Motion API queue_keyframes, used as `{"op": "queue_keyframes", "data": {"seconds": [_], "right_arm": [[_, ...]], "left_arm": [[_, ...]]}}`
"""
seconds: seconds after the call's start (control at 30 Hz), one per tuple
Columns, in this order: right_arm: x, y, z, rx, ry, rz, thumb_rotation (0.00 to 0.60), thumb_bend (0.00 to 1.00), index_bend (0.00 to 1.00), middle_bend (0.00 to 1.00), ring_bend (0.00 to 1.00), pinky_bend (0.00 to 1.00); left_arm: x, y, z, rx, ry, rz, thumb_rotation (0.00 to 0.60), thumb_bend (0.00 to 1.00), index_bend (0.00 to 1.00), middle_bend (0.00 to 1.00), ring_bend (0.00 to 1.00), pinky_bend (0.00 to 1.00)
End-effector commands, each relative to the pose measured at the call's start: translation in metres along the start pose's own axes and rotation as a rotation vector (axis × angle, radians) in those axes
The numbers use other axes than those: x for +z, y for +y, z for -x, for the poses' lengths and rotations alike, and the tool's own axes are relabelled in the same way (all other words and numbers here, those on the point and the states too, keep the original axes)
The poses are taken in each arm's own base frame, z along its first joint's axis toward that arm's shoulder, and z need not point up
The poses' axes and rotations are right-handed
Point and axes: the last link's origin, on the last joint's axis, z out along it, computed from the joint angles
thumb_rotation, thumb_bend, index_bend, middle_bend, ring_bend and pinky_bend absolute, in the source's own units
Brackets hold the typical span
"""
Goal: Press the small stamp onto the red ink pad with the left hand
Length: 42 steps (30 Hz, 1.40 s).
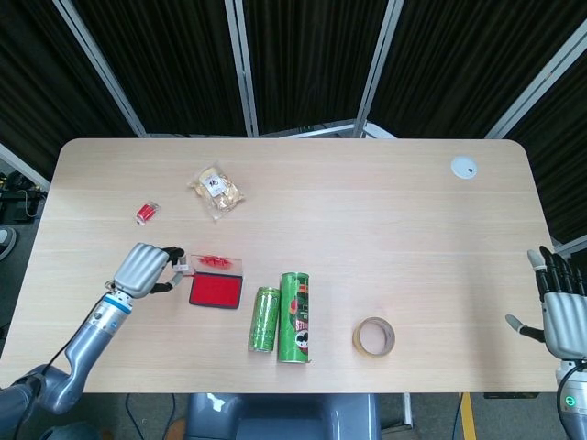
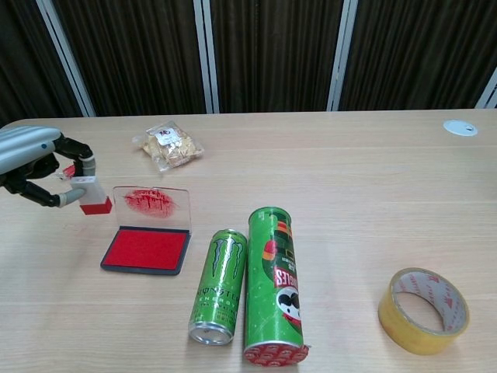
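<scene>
The red ink pad (image 1: 216, 291) (image 2: 146, 249) lies open on the table, its clear lid (image 2: 152, 205) standing up behind it with red smears. My left hand (image 1: 142, 269) (image 2: 31, 158) holds the small stamp (image 1: 180, 269) (image 2: 92, 195) between thumb and fingers. The stamp hangs in the air to the left of the pad, its red face down, apart from the ink. My right hand (image 1: 559, 307) hovers open off the table's right edge, seen only in the head view.
A green drink can (image 2: 220, 285) and a green chip tube (image 2: 273, 284) lie on their sides right of the pad. A tape roll (image 2: 423, 310) sits front right. A snack bag (image 2: 168, 143) and a small red packet (image 1: 146, 213) lie further back. A white disc (image 2: 460, 127) is far right.
</scene>
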Motion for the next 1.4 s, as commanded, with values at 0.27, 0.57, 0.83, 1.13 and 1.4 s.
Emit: {"op": "queue_keyframes", "data": {"seconds": [0.27, 0.57, 0.83, 1.13, 1.4], "right_arm": [[0.000, -0.003, 0.001, -0.007, -0.001, -0.008, 0.600, 0.00, 0.00, 0.00, 0.00, 0.00], [0.001, -0.001, 0.002, -0.012, -0.007, 0.004, 0.600, 0.00, 0.00, 0.00, 0.00, 0.00], [0.001, 0.001, 0.002, -0.007, -0.006, 0.006, 0.600, 0.00, 0.00, 0.00, 0.00, 0.00], [0.001, 0.000, 0.002, -0.008, -0.010, 0.006, 0.600, 0.00, 0.00, 0.00, 0.00, 0.00], [0.001, 0.000, 0.002, -0.008, -0.013, 0.007, 0.600, 0.00, 0.00, 0.00, 0.00, 0.00]], "left_arm": [[-0.005, -0.040, 0.021, 0.011, -0.056, -0.113, 0.600, 0.41, 0.65, 0.59, 0.91, 0.98], [0.006, -0.031, 0.037, 0.031, -0.060, -0.104, 0.600, 0.41, 0.64, 0.58, 0.91, 0.98], [0.008, -0.029, 0.042, 0.040, -0.061, -0.108, 0.600, 0.41, 0.61, 0.55, 0.90, 0.97], [0.006, -0.031, 0.042, 0.050, -0.076, -0.115, 0.600, 0.37, 0.49, 0.46, 0.89, 0.96], [0.005, -0.033, 0.040, 0.056, -0.074, -0.113, 0.600, 0.35, 0.44, 0.40, 0.89, 0.96]]}}
